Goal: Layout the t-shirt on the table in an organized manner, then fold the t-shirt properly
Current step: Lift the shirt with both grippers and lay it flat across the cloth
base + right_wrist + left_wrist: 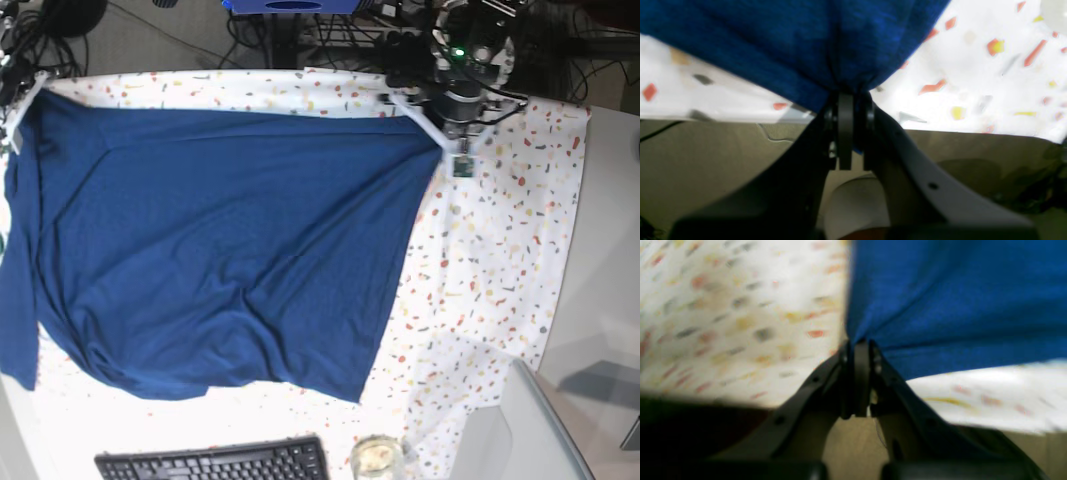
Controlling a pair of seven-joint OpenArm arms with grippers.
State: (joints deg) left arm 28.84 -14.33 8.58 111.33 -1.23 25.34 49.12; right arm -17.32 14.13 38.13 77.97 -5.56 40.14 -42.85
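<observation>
The left end effector and right end effector are each clamped on a corner of the t-shirt, at the worktop's far edge. To spread it well, keep that far edge taut and level, drawing the near wrinkles flat. The shirt's long axis runs left to right; which end is the collar I cannot tell.

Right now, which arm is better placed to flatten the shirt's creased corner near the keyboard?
Left, probably. The creased corner lies on the left end effector's side of the t-shirt; the right end effector grips the far edge. Both are shut on fabric.
</observation>
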